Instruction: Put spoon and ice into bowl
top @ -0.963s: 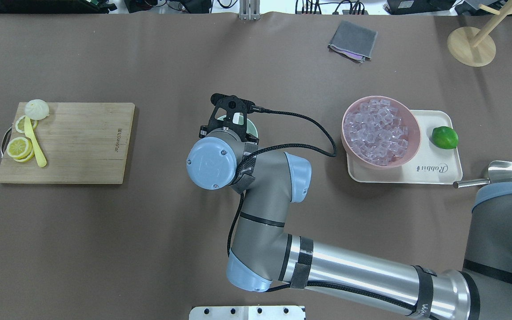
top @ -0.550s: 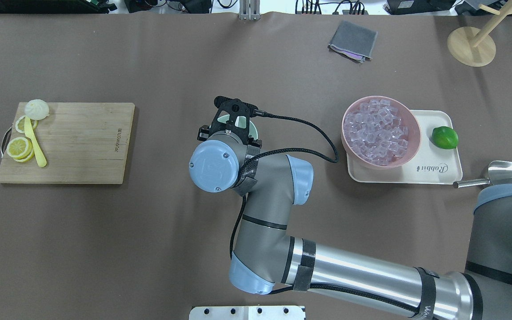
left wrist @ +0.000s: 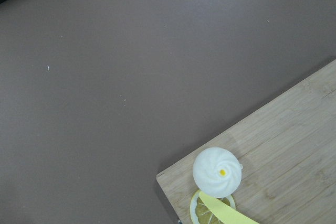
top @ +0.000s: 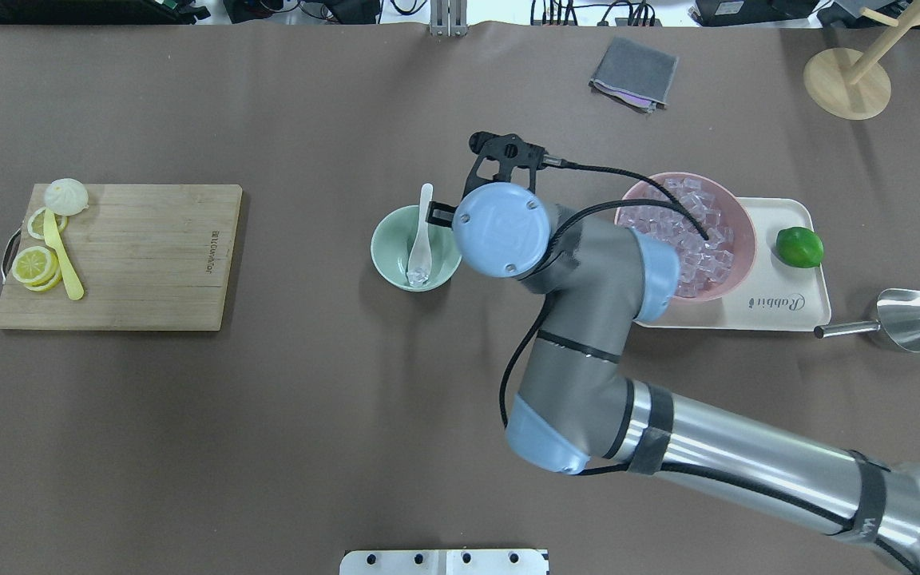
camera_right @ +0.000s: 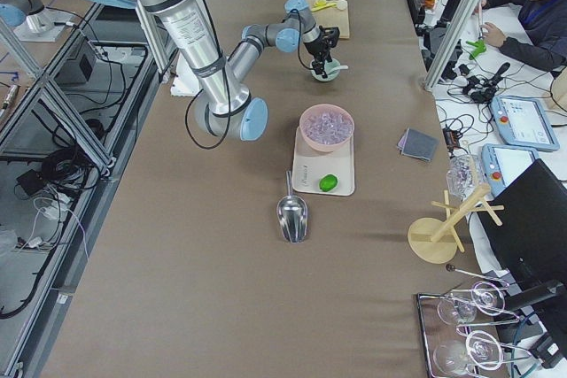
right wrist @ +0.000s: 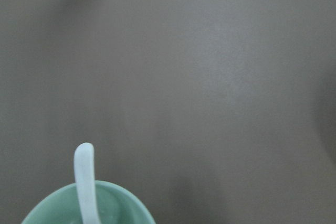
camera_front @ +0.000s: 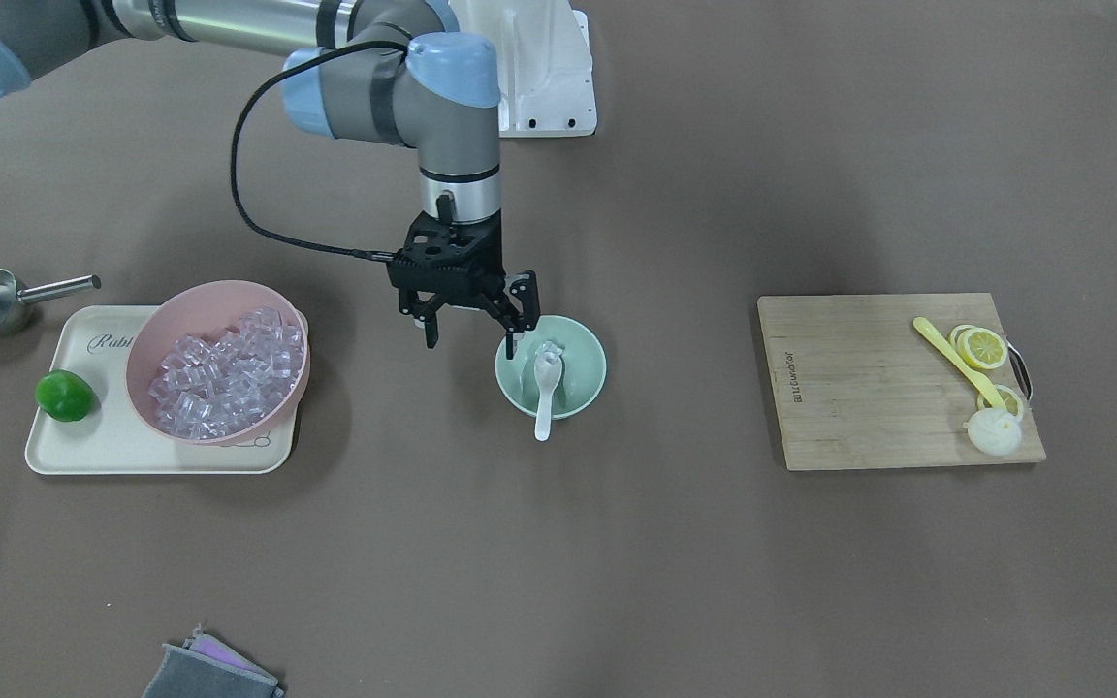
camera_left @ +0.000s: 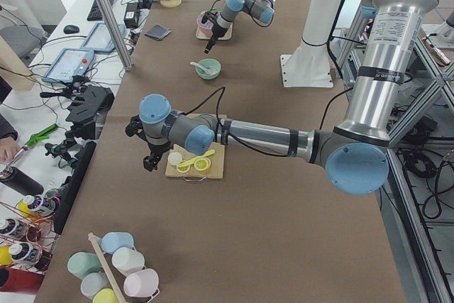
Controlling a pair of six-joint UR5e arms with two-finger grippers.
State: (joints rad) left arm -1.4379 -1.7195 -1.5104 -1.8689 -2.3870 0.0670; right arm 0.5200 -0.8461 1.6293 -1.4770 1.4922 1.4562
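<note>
The mint-green bowl (top: 390, 239) stands at the table's middle. The white spoon (top: 423, 220) lies in it, its handle over the far rim. A clear ice cube (top: 418, 277) sits in the spoon's head. In the front-facing view the bowl (camera_front: 590, 361), the spoon (camera_front: 544, 397) and the ice (camera_front: 549, 350) show too. My right gripper (camera_front: 473, 337) hangs open and empty just beside the bowl, on the pink bowl's side. The right wrist view shows the bowl's rim (right wrist: 123, 201) and the spoon's handle (right wrist: 84, 174). My left gripper (camera_left: 147, 162) hovers by the cutting board's end; it is open and empty.
A pink bowl (top: 739, 228) full of ice cubes sits on a cream tray (top: 787, 307) with a lime (top: 799, 246). A metal scoop (top: 907, 318) lies beyond it. A cutting board (top: 140, 255) holds lemon slices, a bun and a yellow knife (top: 65, 263). A grey cloth (top: 634, 73) lies far back.
My right arm has swung from above the mint-green bowl toward the pink bowl. The bowl with the spoon and ice in it is now uncovered.
</note>
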